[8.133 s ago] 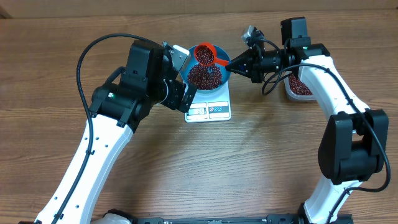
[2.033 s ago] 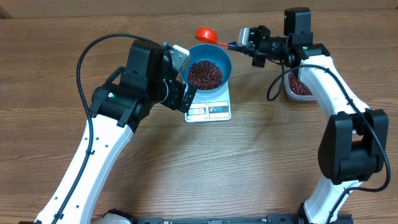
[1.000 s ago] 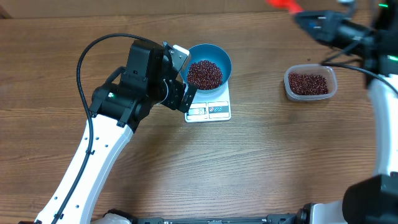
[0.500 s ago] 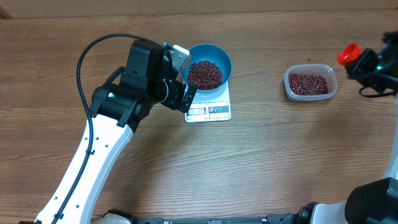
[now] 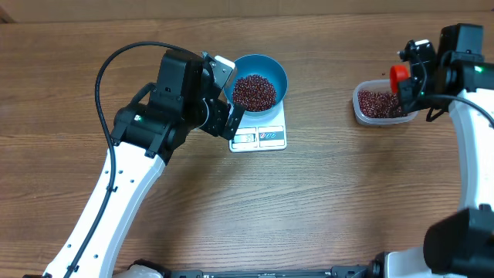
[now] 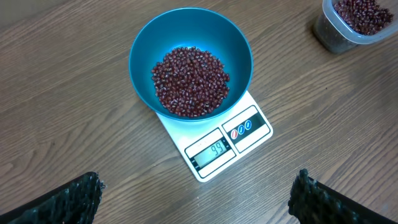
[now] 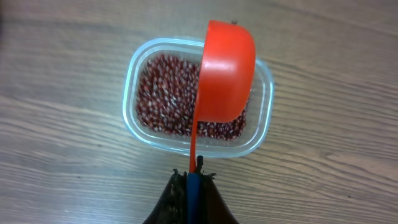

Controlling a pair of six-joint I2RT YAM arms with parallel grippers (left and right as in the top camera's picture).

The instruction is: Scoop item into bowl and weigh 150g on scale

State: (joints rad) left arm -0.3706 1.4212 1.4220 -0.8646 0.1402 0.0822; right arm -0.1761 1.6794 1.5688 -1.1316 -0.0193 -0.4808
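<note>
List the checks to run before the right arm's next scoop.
1. Scoop gripped: ok, right gripper shut on its handle.
2. Scoop over tub: ok, above the beans.
3. Beans left in tub: ok.
4. Bowl seated on scale: ok.
5. Target reached: not ok, display seems to read 99.
6. Left gripper clear of bowl: ok, open, touching nothing.
</note>
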